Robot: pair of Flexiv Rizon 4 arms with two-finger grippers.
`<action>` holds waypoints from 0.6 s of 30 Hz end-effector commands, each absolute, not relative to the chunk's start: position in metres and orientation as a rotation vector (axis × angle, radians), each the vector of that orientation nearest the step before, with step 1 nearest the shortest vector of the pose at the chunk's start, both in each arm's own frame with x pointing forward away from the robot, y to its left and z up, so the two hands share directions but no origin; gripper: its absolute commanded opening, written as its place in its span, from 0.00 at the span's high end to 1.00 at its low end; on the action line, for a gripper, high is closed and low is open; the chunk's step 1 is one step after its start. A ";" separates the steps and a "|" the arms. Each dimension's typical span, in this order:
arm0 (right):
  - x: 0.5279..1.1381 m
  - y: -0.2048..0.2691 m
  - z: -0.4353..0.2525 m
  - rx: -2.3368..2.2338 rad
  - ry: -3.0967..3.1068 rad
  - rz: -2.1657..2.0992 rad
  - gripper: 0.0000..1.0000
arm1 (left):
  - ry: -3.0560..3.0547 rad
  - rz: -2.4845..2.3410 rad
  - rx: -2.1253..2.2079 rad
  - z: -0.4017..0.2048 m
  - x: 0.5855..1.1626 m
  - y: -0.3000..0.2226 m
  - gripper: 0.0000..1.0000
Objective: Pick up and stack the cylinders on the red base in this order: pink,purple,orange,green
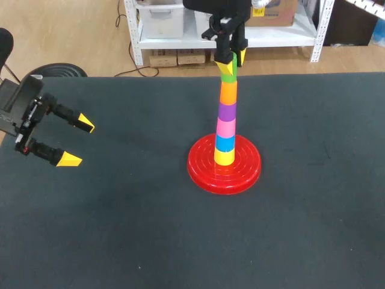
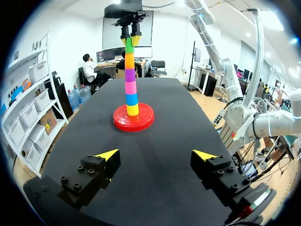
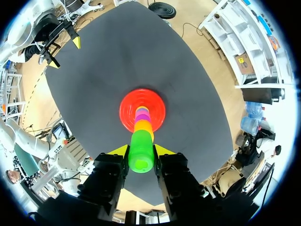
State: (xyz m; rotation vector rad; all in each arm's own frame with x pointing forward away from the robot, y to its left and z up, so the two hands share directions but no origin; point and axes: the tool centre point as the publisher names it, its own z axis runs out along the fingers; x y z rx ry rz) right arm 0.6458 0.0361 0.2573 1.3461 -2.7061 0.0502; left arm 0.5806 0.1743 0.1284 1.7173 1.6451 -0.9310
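Right gripper clamps green plastic cylinder — axis vertical, atop stack over round red plastic base; left gripper spread, empty, well aside.

The base is showing bright red, with concentric ridged rings running around its disc. The stack on it is climbing through plain solid colours: a yellow cylinder, a blue cylinder, a pink cylinder, a purple cylinder, an orange cylinder and a green cylinder. The left end effector and the right end effector are both wearing black bodies with bright yellow fingertips. The tabletop is showing an even dark charcoal grey.
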 end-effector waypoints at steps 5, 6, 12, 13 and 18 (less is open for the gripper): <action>0.647 0.034 0.250 1.341 -2.701 0.039 1.00 | 1.642 -0.930 1.718 0.127 0.581 0.174 0.00; 0.647 0.034 0.250 1.341 -2.701 0.037 1.00 | 1.642 -0.930 1.718 0.127 0.581 0.174 0.00; 0.646 0.034 0.254 1.343 -2.710 0.036 1.00 | 1.642 -0.930 1.718 0.127 0.581 0.174 0.00; 0.646 0.034 0.255 1.344 -2.712 0.038 1.00 | 1.642 -0.930 1.718 0.127 0.581 0.174 0.00; 0.646 0.034 0.257 1.347 -2.720 0.040 1.00 | 1.642 -0.930 1.718 0.127 0.581 0.174 0.00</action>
